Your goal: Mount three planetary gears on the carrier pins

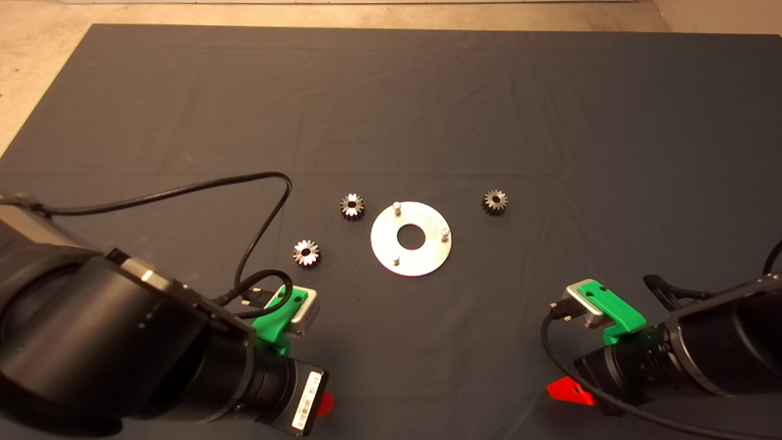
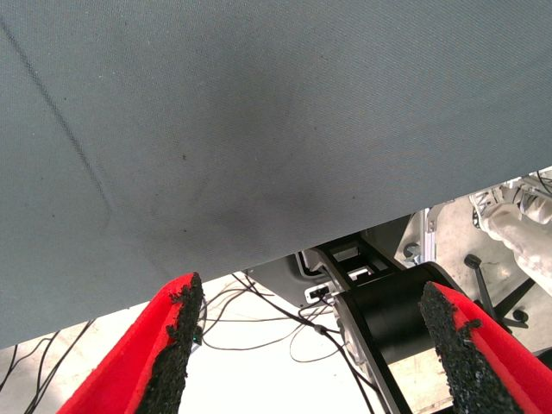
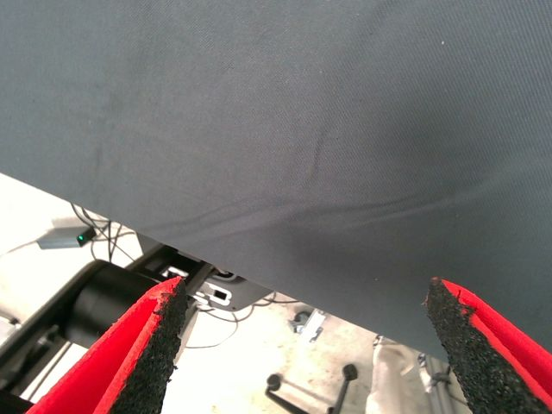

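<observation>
Waiting spread-fingered and empty near the mat's front edge, the left gripper (image 2: 323,345) and right gripper (image 3: 306,345) sit well short of the disc (image 1: 427,260), whose three carrier pins (image 1: 396,208) stand bare. No step has begun: two planetary gears (image 1: 306,252) lie left of the disc, one to its right, so the next move is probably a reach for the nearest gear.

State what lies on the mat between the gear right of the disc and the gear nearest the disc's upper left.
In the head view, the silver disc with its three carrier pins lies between them.
</observation>
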Available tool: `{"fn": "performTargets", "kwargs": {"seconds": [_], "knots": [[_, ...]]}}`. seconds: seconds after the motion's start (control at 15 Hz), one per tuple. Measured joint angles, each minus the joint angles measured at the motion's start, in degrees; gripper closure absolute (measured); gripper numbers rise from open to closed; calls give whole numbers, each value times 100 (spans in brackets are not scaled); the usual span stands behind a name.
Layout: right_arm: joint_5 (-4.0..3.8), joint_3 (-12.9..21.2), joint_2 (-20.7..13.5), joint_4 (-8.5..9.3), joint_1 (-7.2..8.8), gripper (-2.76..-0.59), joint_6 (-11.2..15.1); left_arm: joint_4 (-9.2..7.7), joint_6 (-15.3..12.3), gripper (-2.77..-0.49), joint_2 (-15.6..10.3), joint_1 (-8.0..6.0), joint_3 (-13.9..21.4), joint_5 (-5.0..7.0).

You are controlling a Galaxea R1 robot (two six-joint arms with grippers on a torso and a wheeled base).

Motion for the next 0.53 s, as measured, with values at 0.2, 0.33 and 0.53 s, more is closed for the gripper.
{"fn": "performTargets", "kwargs": {"seconds": [0.2,0.33,0.53], "knots": [[0,-2,-37,0,0,-205,-305,0,0,-178,4,0,0,-2],[2,-20,-120,0,0,-205,-614,0,0,-178,20,0,0,-2],[0,-290,-222,0,26,-205,-1178,0,-2,-178,41,1,0,0]]}}
